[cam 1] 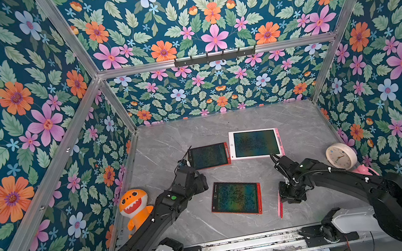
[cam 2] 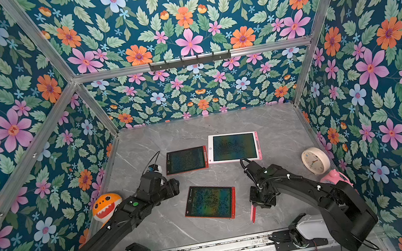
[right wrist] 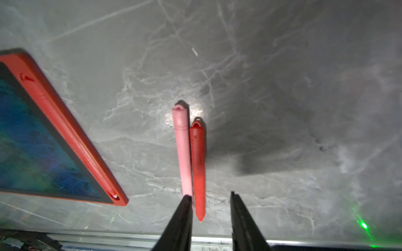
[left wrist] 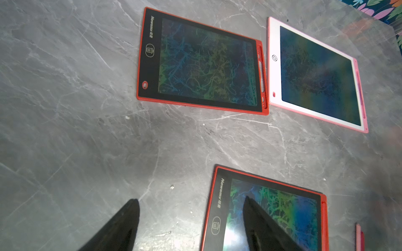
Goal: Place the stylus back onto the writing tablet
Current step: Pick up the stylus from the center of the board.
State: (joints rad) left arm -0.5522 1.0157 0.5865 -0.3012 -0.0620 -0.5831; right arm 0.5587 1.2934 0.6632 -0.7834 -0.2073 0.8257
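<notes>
Two styluses lie side by side on the grey marble table near its front edge, a pink stylus (right wrist: 182,152) and a red stylus (right wrist: 198,165); in a top view they show as one pink-red strip (cam 1: 280,208). My right gripper (right wrist: 210,195) is open low over them. The red stylus's tip lies between the jaws, close to one finger (right wrist: 185,208), and the pink one runs behind that finger. Nearby lies a red-framed writing tablet (cam 1: 235,197) with a stylus docked in its side. My left gripper (left wrist: 191,200) hangs open and empty over that tablet's other edge.
A second red-framed tablet (cam 1: 209,156) and a pink-and-white tablet (cam 1: 255,143) lie farther back. An orange shark plush (cam 1: 134,206) sits at the left wall. A white clock (cam 1: 341,156) and a pink object (cam 1: 364,169) stand at the right wall. A metal rail (cam 1: 241,243) runs along the front.
</notes>
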